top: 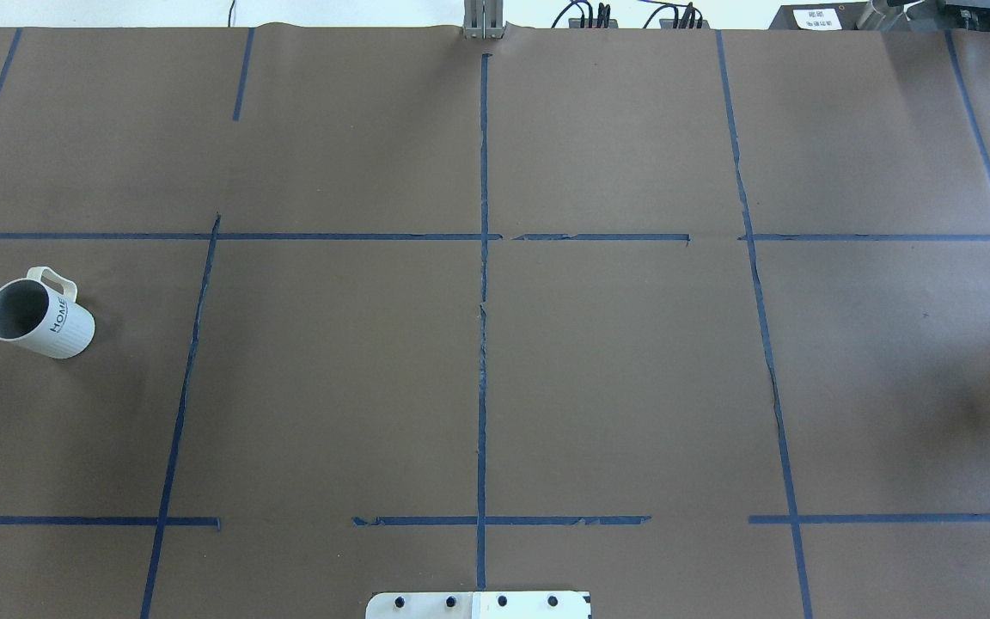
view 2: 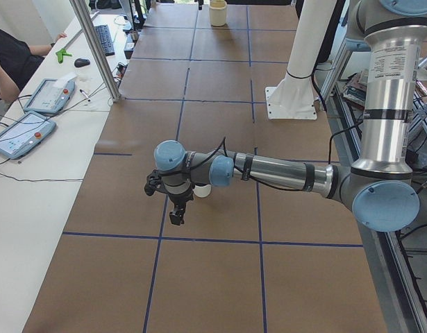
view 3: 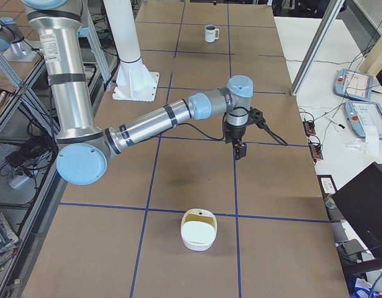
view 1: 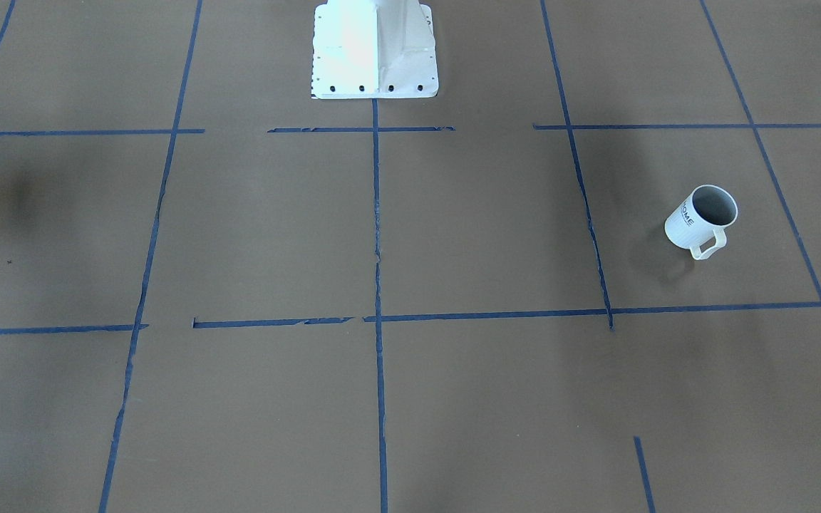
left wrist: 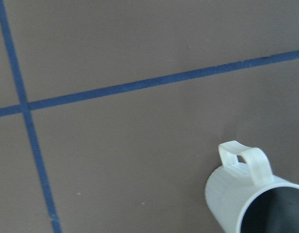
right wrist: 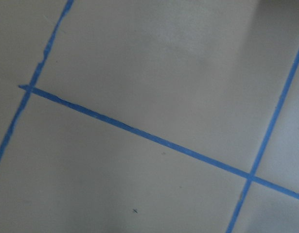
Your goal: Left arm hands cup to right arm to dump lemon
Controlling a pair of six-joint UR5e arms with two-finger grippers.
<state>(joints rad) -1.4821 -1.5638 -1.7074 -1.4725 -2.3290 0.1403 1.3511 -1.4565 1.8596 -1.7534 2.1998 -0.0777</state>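
Note:
The cup (view 1: 700,221) is a white ribbed mug marked "HOME". It stands upright on the brown table near the robot's left end, and it also shows in the overhead view (top: 38,316) and the left wrist view (left wrist: 251,199). Its inside looks dark grey. The lemon is hidden. My left gripper (view 2: 176,215) points down above the table just beside the cup, apart from it. My right gripper (view 3: 240,151) hangs over bare table far from the cup. Both grippers are open.
A white bowl-like container (view 3: 199,231) with a yellowish inside sits near the table's right end. The robot's white pedestal (view 1: 375,50) stands at the middle of the robot's side. Blue tape lines grid the table. An operator's bench with tablets (view 2: 22,132) runs along the far side.

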